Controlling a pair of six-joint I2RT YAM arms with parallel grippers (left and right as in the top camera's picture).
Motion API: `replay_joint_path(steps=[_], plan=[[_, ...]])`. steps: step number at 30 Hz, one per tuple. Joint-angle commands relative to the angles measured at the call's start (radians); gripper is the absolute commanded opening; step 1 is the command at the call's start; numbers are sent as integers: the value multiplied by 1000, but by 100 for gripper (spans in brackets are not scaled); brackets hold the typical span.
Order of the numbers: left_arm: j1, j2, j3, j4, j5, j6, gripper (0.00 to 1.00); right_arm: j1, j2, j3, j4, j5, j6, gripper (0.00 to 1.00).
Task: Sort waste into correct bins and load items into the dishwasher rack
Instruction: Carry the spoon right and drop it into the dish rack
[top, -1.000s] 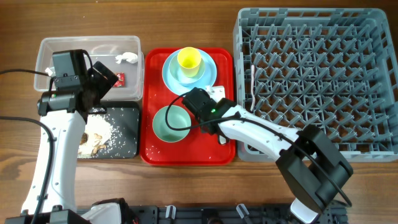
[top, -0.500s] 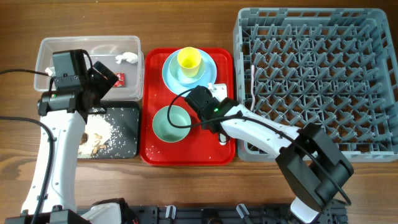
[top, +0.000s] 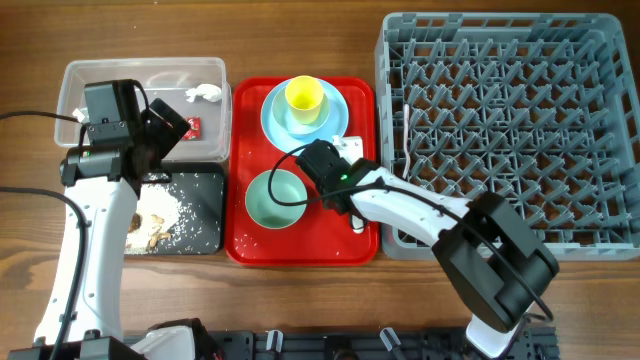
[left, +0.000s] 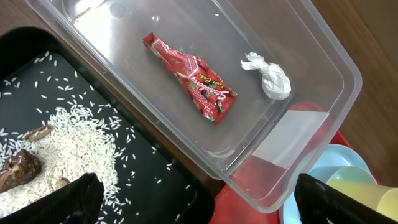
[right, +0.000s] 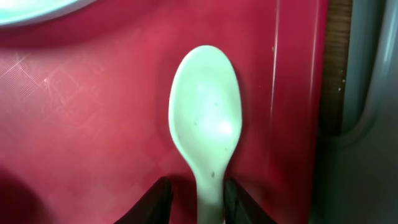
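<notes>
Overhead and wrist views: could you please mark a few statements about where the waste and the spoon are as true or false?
1. The red wrapper lies in the clear tub. True.
2. Rice is scattered in the black tray. True.
3. The white tissue lies in the black tray. False: it lies in the clear tub, apart from the wrapper.
4. The grey rack stands beside the red tray. True.
5. The white spoon stands in the grey rack. False: it lies on the red tray, the right gripper with its jaws on either side of the handle.
</notes>
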Motion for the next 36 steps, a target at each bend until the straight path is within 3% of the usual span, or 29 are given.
replay_joint_path(steps=[1, 3, 4, 6, 10, 19, 25, 30, 36], plan=[[3, -16, 8, -1, -3, 16, 100, -2, 16, -11, 2, 24, 9, 28], [3, -16, 8, -1, -3, 16, 100, -2, 15, -11, 2, 8, -24, 18], [3, -16, 8, -1, -3, 16, 100, -1, 15, -9, 1, -8, -52, 4], [3, -16, 8, -1, -3, 16, 100, -1, 14, -3, 1, -60, -137, 4], [3, -16, 8, -1, -3, 16, 100, -2, 5, 20, -18, -64, -146, 4], [3, -16, 8, -1, -3, 16, 100, -28, -199, 314, -105, 13, -211, 4], [3, -16, 8, -1, -3, 16, 100, -183, -266, 323, -171, 48, -211, 4], [3, -16, 8, -1, -3, 16, 100, -331, -251, 300, -195, -108, -252, 4], [3, -16, 8, -1, -3, 16, 100, -407, -175, 279, -212, -173, -289, 4]])
